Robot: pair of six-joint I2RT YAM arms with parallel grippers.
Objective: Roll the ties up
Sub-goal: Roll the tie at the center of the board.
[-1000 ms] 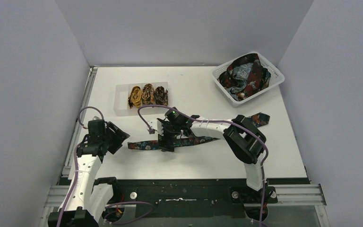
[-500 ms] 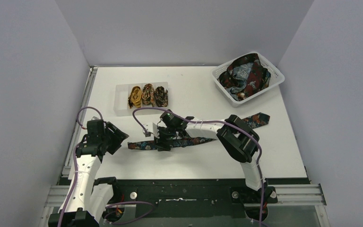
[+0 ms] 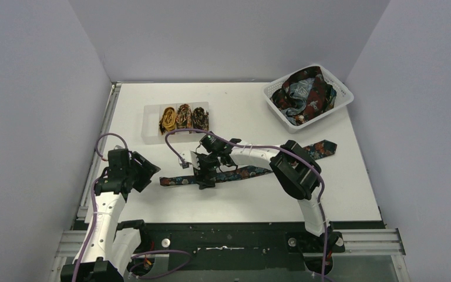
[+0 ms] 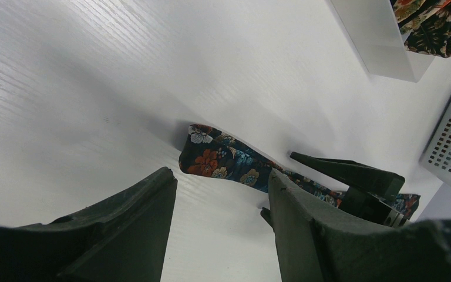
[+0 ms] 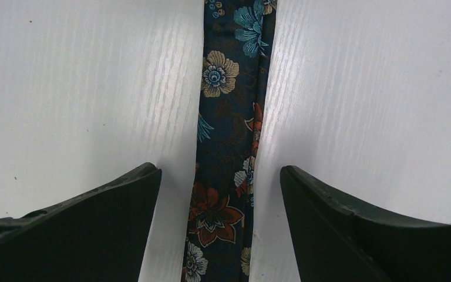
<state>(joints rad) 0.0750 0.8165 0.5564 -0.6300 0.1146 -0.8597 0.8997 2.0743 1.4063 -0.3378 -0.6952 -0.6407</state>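
Observation:
A dark navy floral tie [image 3: 242,173] lies flat across the table, its narrow end [image 3: 167,181] at the left and its wide end [image 3: 324,148] at the right. My right gripper [image 3: 202,176] is open, pointing down, its fingers either side of the strip [image 5: 229,176] near the narrow end. My left gripper [image 3: 147,170] is open and empty, left of the narrow end [image 4: 211,158], not touching it. Three rolled ties [image 3: 183,117] sit in a clear tray [image 3: 150,126]. More ties [image 3: 305,94] are heaped in the white basket [image 3: 343,97].
The white lattice basket stands at the back right corner. The clear tray sits back left of centre. Purple cables [image 3: 176,141] loop over the right arm near the tray. A metal rail [image 3: 103,135] runs along the table's left edge.
My right gripper has shifted very slightly toward the front. The tie's narrow end has moved slightly. The left arm has barely moved.

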